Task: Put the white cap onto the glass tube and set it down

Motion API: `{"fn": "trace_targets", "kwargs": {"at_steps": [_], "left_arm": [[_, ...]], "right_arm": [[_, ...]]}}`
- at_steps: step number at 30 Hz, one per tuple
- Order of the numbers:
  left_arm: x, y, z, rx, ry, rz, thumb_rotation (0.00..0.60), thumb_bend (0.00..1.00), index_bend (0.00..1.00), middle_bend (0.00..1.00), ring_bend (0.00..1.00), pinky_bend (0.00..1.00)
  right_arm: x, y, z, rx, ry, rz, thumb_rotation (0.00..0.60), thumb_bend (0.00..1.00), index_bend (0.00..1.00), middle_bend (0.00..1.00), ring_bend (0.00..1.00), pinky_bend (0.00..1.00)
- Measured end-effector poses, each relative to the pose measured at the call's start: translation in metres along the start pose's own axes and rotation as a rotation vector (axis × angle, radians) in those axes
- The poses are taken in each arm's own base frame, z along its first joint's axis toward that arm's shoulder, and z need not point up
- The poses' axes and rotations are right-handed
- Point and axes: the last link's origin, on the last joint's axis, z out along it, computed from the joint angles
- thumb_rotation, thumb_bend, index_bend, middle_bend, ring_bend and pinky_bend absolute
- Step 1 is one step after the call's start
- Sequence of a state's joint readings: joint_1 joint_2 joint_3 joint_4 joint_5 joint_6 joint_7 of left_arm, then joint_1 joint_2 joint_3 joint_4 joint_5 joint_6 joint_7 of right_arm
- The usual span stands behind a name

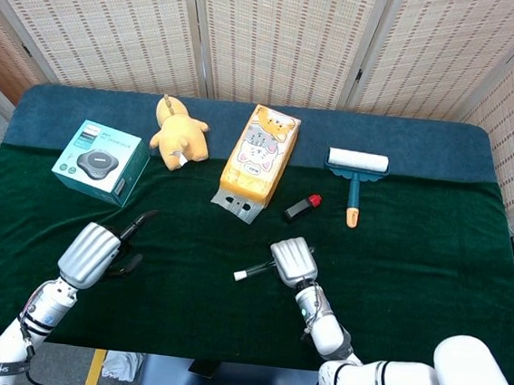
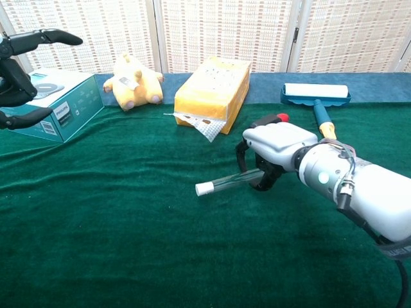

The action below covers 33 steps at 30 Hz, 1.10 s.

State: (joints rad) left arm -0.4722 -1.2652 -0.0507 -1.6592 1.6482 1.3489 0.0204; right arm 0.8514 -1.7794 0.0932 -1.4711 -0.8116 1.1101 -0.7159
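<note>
The glass tube carries the white cap on its left end and slopes down to the left, low over the green cloth. My right hand grips the tube's right end with its fingers curled around it. In the head view the same right hand sits near the table's middle front, with the capped tube sticking out to its left. My left hand hovers at the front left with fingers spread and nothing in it. The chest view shows this left hand at the far left edge.
A teal box stands at the left, a yellow plush toy and a yellow cat-print package behind the middle. A red-capped lipstick and a lint roller lie behind my right hand.
</note>
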Motion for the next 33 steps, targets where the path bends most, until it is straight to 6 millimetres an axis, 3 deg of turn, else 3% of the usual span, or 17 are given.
{"fn": "trace_targets", "kwargs": {"at_steps": [7,18,26,30,33], "left_arm": [[0.001,-0.003,0.000,0.008,0.011,-0.006,0.600,0.46,0.07,1.00,0.82,0.84],[0.000,-0.005,0.000,0.009,0.025,-0.012,0.600,0.46,0.07,1.00,0.82,0.84],[0.008,-0.014,-0.003,0.043,0.038,-0.008,0.600,0.45,0.06,0.97,0.80,0.83],[0.014,-0.028,-0.009,0.111,0.019,0.002,0.600,0.45,0.08,0.85,0.69,0.68],[0.017,-0.042,-0.017,0.185,0.005,0.014,0.600,0.45,0.12,0.71,0.55,0.51]], "right_arm": [[-0.001,-0.003,0.000,0.009,-0.002,-0.011,0.600,0.73,0.47,1.00,1.00,1.00],[0.000,-0.005,-0.001,0.020,-0.007,-0.007,0.600,0.69,0.38,1.00,1.00,1.00],[0.025,0.005,-0.013,0.029,0.071,0.017,0.600,0.68,0.38,1.00,1.00,1.00],[0.051,0.027,-0.029,0.006,0.161,0.019,0.600,0.68,0.43,0.99,1.00,1.00],[0.068,0.052,-0.047,-0.026,0.223,0.028,0.600,0.68,0.44,0.89,0.95,1.00]]}}
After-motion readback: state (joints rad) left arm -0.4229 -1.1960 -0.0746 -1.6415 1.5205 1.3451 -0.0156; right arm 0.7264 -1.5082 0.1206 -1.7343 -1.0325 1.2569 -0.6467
